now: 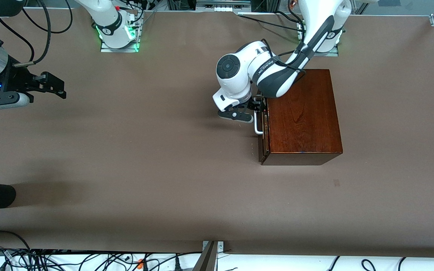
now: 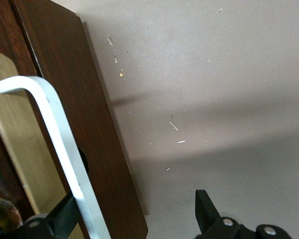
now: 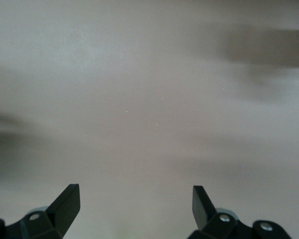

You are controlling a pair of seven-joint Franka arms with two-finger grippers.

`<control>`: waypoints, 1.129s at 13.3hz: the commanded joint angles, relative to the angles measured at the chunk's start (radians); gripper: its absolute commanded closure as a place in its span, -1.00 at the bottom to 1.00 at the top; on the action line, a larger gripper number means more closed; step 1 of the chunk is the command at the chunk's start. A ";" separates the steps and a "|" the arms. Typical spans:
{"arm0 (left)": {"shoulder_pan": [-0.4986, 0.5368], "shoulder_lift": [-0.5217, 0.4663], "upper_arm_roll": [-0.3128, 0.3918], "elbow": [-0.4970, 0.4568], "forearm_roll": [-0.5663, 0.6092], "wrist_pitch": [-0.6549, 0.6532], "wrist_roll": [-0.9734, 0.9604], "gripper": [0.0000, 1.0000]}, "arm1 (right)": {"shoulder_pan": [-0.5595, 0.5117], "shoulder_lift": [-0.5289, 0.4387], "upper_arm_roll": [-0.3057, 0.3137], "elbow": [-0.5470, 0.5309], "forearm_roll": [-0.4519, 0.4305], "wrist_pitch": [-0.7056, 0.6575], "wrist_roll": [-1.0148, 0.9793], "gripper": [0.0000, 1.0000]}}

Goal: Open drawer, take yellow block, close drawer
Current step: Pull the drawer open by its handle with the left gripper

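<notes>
Brown, matte and lightly speckled, the counter carries a glossy reddish-brown wooden box toward the left arm's end. From its base the left arm bends low across the box, its white wrist turned down at the box's drawer, which looks shut or nearly so. The left tool is spread open around the white U-shaped bar handle: in the left wrist view one black finger lies tucked under the bar, against the drawer's dark front, and the other stands apart over bare counter. The right arm waits, its right tool pointed straight down over the right arm's end of the counter, fingers wide apart. No yellow block shows.
</notes>
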 commanded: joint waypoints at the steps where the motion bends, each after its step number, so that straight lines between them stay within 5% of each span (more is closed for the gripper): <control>1: -0.015 -0.003 0.000 -0.003 0.019 0.009 -0.021 -1.00 | -0.007 0.000 0.002 0.006 -0.001 -0.013 -0.006 -1.00; 8: -0.040 0.017 0.000 0.011 -0.026 0.149 -0.040 -1.00 | -0.007 0.000 0.002 0.006 0.001 -0.013 -0.004 -1.00; 15: -0.064 0.063 0.000 0.125 -0.073 0.167 -0.041 -1.00 | -0.007 0.000 -0.004 0.006 -0.001 -0.013 -0.004 -1.00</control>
